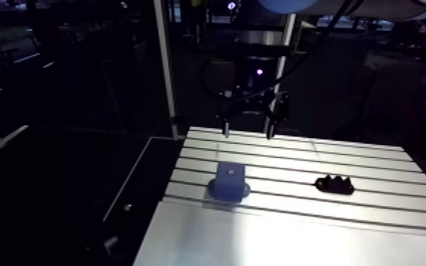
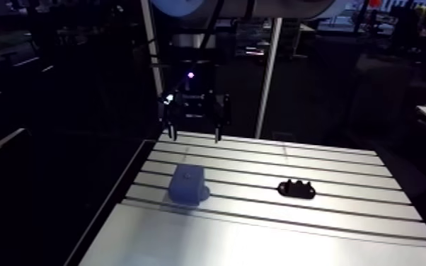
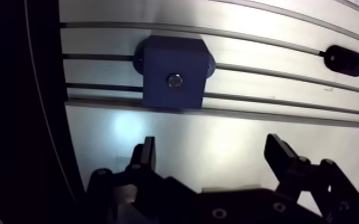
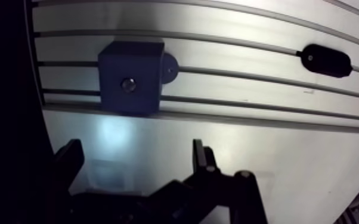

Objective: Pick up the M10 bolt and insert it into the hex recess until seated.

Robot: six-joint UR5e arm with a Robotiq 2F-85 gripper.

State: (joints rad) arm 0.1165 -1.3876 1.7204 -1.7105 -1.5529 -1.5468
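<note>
- The claw (image 3: 212, 149) is spread wide with nothing in it, hanging over bare tabletop (image 3: 313, 137) just short of the blue block (image 3: 158, 89).
- I can't spot a loose bolt anywhere. There's a small shiny round spot (image 3: 175, 80) dead centre on the block's top face. My guess is that's the bolt sitting in the recess, but I can't swear to it.
- If so, the next move is only a check that it's fully seated. If not, the black oblong piece (image 3: 346, 59), well off to the side, is where I'd look.

Arm view oblique, wrist view overhead
</note>
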